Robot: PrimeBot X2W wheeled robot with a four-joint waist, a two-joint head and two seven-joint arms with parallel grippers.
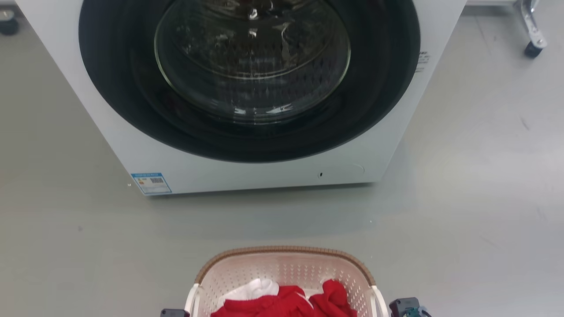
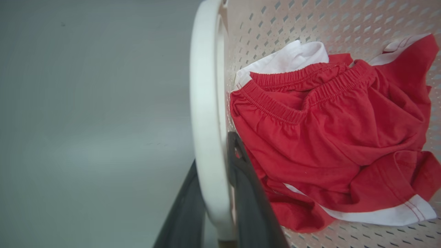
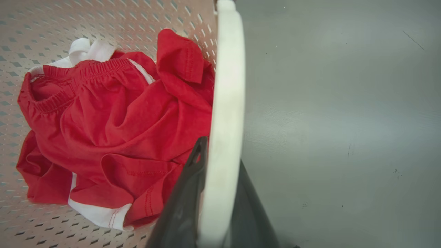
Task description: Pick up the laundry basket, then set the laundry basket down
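The laundry basket (image 1: 286,252), pale pink-beige with a brown woven-look rim, sits at the bottom centre of the head view and holds red and white clothes (image 1: 286,304). In the left wrist view my left gripper (image 2: 214,151) is shut on the basket's white left handle (image 2: 206,86), one dark finger inside the wall and one outside. In the right wrist view my right gripper (image 3: 222,151) clamps the white right handle (image 3: 225,86) the same way. Whether the basket rests on the floor or hangs above it, I cannot tell.
A white front-loading washer (image 1: 246,176) with a closed round glass door (image 1: 251,57) stands just beyond the basket. Grey floor (image 1: 462,220) spreads to both sides. A caster wheel (image 1: 533,48) of a metal frame stands at the far right.
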